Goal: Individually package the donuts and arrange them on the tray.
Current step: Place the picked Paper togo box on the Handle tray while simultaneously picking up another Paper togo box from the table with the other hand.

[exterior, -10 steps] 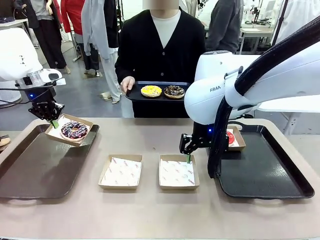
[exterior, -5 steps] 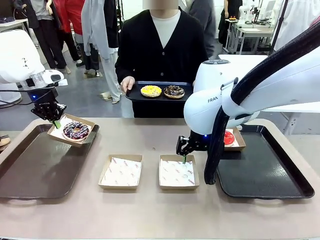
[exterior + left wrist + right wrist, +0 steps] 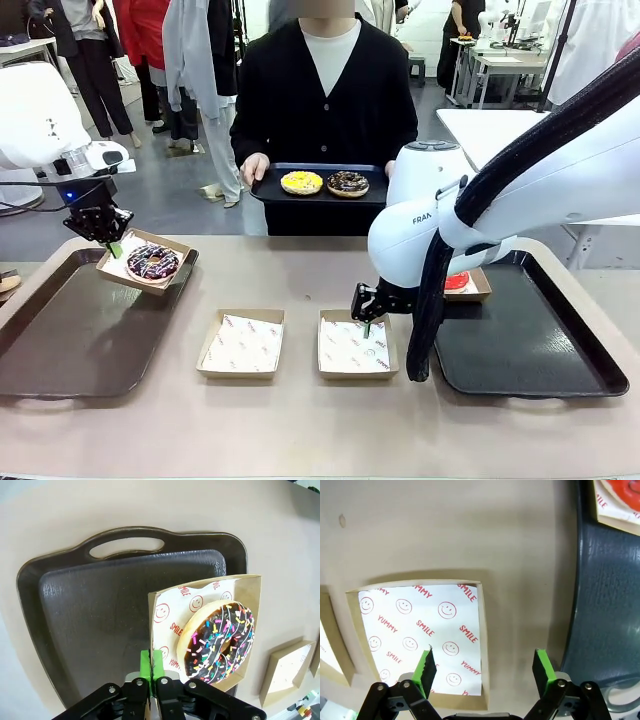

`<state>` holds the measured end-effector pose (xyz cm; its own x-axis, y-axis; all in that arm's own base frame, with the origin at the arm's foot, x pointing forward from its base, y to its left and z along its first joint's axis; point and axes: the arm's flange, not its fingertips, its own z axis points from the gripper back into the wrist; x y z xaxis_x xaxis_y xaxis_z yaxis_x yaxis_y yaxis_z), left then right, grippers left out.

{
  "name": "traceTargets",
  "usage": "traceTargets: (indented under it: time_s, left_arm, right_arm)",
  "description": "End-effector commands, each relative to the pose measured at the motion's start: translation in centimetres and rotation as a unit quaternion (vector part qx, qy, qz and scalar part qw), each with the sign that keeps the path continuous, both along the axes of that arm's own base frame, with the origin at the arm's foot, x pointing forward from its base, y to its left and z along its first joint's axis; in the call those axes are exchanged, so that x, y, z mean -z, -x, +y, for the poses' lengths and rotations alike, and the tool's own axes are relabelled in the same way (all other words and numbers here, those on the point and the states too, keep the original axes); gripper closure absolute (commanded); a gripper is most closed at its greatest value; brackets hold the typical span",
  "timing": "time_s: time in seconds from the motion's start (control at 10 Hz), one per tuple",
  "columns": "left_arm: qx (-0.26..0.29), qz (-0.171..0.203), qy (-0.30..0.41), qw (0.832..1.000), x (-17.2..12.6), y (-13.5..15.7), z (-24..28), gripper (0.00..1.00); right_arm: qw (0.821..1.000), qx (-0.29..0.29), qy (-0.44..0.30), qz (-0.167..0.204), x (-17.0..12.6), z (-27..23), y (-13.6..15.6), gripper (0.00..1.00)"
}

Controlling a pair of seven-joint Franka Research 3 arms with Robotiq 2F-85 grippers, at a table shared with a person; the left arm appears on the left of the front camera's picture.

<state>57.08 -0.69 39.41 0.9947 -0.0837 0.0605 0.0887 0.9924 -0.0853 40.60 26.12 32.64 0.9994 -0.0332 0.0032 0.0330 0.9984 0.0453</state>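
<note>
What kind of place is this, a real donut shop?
Probably a robotics lab staged as a donut counter, not a shop. The left gripper of a white robot arm holds a box with a purple donut, a person holds a tray of more donuts, and workbenches stand behind.

White left arm (image 3: 35,115), right arm (image 3: 430,215) w/ black cable sleeve (image 3: 570,105); left gripper (image 3: 151,660), right gripper (image 3: 484,661) black, green pads (image 3: 542,666). Person (image 3: 325,100): black cardigan (image 3: 290,110).
</note>
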Motion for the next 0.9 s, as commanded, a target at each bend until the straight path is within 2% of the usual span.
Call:
traceTargets:
  time_s: [0.0,0.4,0.8]
  left_arm:
    - [-0.002,-0.008,-0.008,1.0,0.3,-0.4,-0.1,0.99]
    - [-0.007,0.001,-0.016,1.0,1.0,-1.8,-0.6,0.99]
    - [-0.052,0.024,-0.03,0.998,1.7,-3.0,-0.6,0.99]
  right_arm:
    - [1.0,0.006,0.007,-0.016,0.9,0.5,-0.1,0.0]
    - [1.0,0.007,0.007,-0.013,0.9,0.5,-0.3,0.0]
    - [1.0,0.007,0.008,-0.012,1.0,0.6,-0.2,0.0]
